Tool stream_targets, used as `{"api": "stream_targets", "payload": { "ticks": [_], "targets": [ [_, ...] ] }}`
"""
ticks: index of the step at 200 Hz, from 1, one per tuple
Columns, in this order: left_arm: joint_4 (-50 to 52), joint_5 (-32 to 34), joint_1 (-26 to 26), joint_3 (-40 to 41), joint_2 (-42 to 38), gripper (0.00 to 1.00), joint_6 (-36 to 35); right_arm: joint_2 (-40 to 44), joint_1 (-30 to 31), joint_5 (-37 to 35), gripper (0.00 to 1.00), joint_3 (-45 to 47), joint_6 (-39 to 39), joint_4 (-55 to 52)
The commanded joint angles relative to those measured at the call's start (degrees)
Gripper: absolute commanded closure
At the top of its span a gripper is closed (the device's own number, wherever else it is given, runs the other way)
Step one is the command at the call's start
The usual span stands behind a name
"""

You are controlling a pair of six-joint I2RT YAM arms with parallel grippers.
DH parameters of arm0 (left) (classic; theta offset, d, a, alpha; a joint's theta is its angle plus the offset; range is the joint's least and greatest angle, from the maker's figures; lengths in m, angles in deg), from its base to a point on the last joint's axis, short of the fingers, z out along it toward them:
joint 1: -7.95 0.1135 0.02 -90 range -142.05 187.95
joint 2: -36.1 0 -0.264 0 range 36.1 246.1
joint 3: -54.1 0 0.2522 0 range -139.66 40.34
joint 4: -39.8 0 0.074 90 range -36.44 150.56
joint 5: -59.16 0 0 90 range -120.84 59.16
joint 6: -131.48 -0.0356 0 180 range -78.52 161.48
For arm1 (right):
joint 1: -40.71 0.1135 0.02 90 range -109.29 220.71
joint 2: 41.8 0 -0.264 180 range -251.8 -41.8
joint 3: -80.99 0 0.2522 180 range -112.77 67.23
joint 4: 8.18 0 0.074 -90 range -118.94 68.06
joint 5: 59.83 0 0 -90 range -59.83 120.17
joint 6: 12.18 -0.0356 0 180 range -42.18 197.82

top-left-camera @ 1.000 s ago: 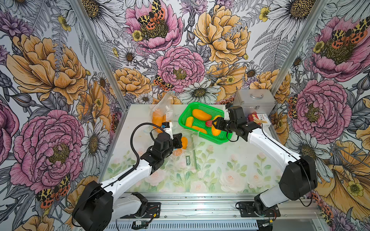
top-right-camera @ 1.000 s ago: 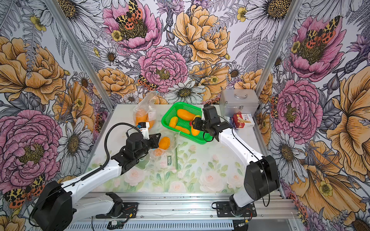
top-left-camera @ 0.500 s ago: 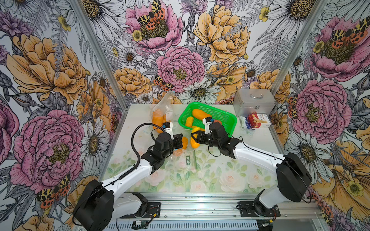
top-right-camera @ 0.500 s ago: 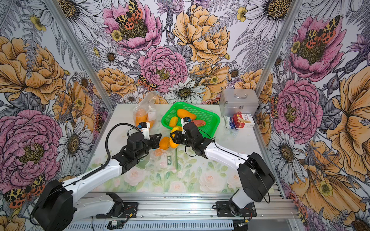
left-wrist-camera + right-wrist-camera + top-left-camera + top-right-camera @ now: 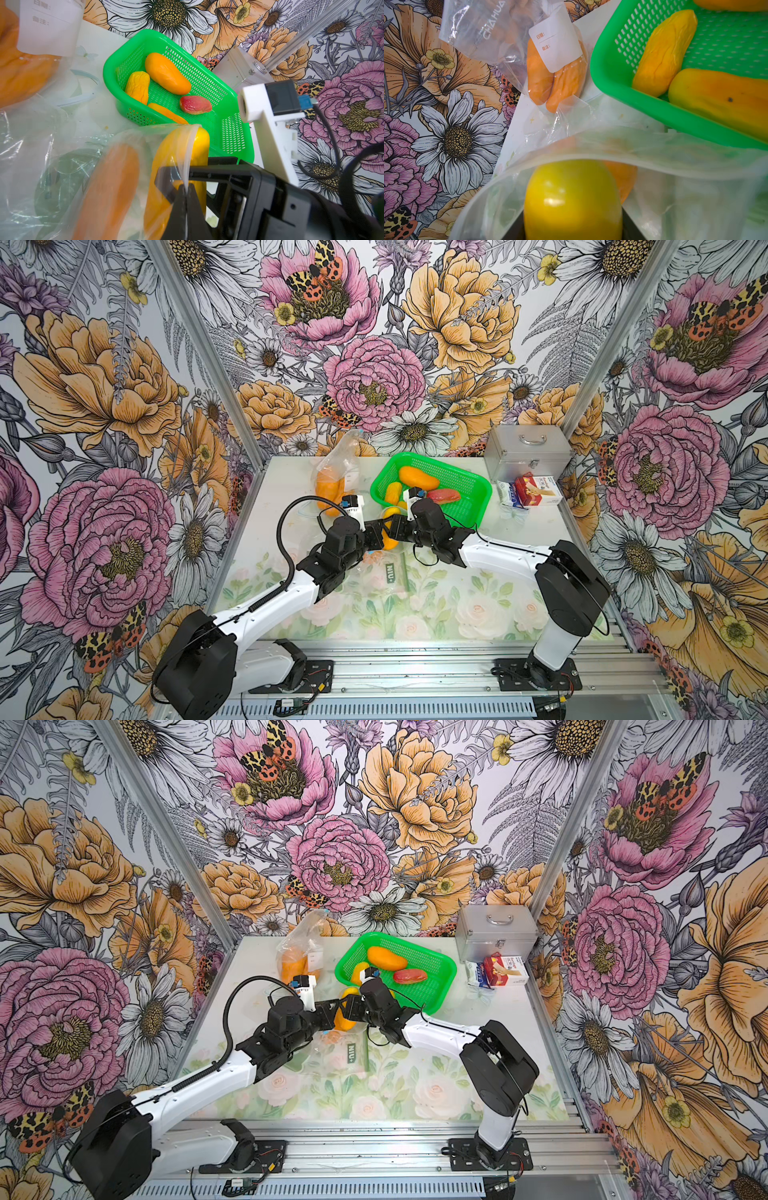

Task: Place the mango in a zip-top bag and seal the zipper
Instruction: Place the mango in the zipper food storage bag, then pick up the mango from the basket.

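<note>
writing: "chahua" printed on the sealed clear plastic bag [image 5: 500,27]; its white label [image 5: 556,41] carries chinese characters in red; a dark green tag [image 5: 390,572] on the open bag reads roughly "niu+"; print on the red and white carton [image 5: 536,491] too small to read.
counts: two arms, two clear bags, one basket, four fruits in the basket, two orange fruits in the sealed bag, one metal case.
left gripper [image 5: 186,193]: black jaws pressed together on the thin rim of the open clear zip-top bag [image 5: 62,166], holding its mouth up.
right gripper [image 5: 572,230]: black jaws set apart on either side of the glossy yellow mango [image 5: 572,199], gripping it.
mango place: between the right jaws, its rounded end at the bag's mouth, just beside the left jaws; a duller orange fruit [image 5: 108,187] lies inside the bag.
basket: green perforated plastic basket [image 5: 228,133], just past both jaws; one wrinkled yellow, two smooth orange, one red fruit.
case: boxy silver metal case [image 5: 528,452] with handle, well away from the jaws.
</note>
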Motion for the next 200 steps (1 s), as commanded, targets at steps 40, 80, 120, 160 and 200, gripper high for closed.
{"api": "stream_targets", "payload": {
  "ticks": [40,80,120,160,200],
  "targets": [
    [-1.24,2.62,0.1,-1.29,-0.87,1.0,1.15,1.08,0.18,-4.5,0.16,-2.1,1.58,-5.71],
    [-1.31,2.27,1.21,-0.26,-1.69,1.0,1.68,6.68,-0.74,-5.73,0.15,-3.56,4.67,-10.06],
    [-1.4,2.02,1.67,0.29,-2.43,1.0,1.69,11.58,-3.22,-11.02,0.15,-9.96,10.11,-24.39],
    [-1.5,1.67,2.11,0.37,-2.5,1.0,1.64,6.89,-10.88,-6.11,0.15,-19.57,15.65,-38.79],
    [-1.53,0.71,2.83,0.38,-2.81,1.0,1.86,-4.16,-17.27,4.95,0.21,-32.65,29.92,-48.92]
  ]
}}
